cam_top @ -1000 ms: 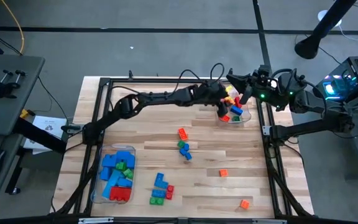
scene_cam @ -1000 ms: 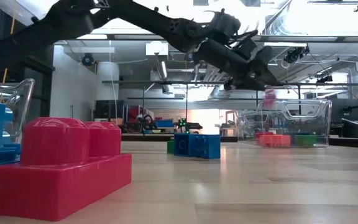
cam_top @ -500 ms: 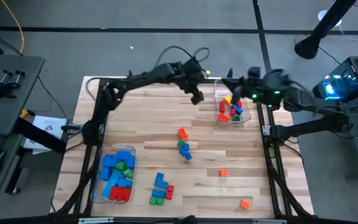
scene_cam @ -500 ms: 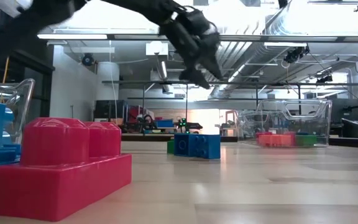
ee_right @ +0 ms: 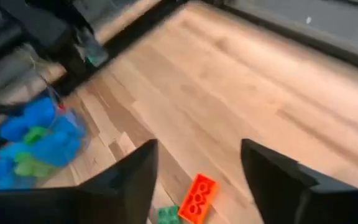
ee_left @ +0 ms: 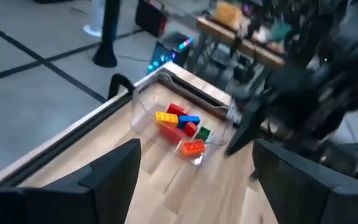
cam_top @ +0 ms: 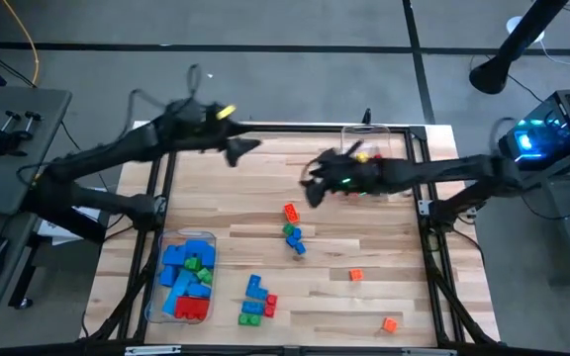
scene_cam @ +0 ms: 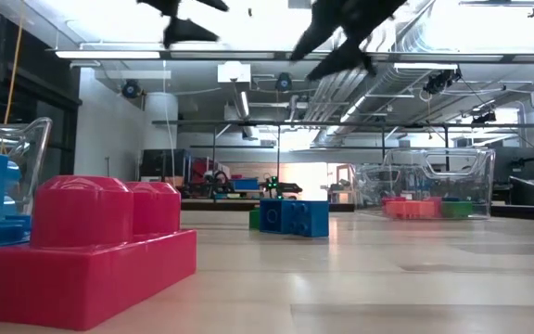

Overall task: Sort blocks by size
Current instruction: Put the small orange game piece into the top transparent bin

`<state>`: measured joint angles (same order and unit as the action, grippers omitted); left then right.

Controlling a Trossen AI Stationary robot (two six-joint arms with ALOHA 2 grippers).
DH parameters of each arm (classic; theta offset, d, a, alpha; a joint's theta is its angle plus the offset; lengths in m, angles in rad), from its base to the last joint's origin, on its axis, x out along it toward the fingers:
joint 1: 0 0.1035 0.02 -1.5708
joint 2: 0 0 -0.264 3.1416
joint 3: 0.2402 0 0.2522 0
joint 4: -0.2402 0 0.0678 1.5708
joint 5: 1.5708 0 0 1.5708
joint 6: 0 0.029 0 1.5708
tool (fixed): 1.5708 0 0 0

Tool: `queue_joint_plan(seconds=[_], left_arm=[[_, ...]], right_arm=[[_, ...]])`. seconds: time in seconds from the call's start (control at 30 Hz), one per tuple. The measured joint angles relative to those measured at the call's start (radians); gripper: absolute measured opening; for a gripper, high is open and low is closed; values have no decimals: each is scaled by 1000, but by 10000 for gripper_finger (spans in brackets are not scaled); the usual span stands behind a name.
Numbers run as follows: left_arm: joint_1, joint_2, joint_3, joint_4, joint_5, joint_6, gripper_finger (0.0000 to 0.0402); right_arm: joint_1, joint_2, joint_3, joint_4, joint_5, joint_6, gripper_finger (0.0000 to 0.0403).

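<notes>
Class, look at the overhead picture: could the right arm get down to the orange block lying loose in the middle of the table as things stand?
Probably yes. The right gripper hangs open just above the orange block, with bare table around it except for the green and blue blocks on one side.

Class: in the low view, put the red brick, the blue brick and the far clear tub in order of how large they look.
1. Red brick, though it sits nearest the camera.
2. Far clear tub.
3. Blue brick.
</notes>
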<state>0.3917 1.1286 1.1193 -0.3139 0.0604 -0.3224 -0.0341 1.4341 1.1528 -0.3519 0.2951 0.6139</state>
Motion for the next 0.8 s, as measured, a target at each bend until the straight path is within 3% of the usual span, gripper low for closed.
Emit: queue_joint_plan(seconds=[0.13, 0.3, 0.57, 0.8], left_arm=[[-3, -194, -120, 15, -21, -62, 293], [-2, -320, -188, 14, -32, -112, 294], [-2, -343, -199, -32, -17, -109, 294], [-2, -335, -199, -71, 33, -103, 294]], right_arm=[[-6, 195, 79, -22, -11, 66, 259], [-13, 395, 238, -194, -11, 143, 265], [10, 656, 533, -501, -18, 241, 265], [17, 800, 640, -588, -81, 305, 265]])
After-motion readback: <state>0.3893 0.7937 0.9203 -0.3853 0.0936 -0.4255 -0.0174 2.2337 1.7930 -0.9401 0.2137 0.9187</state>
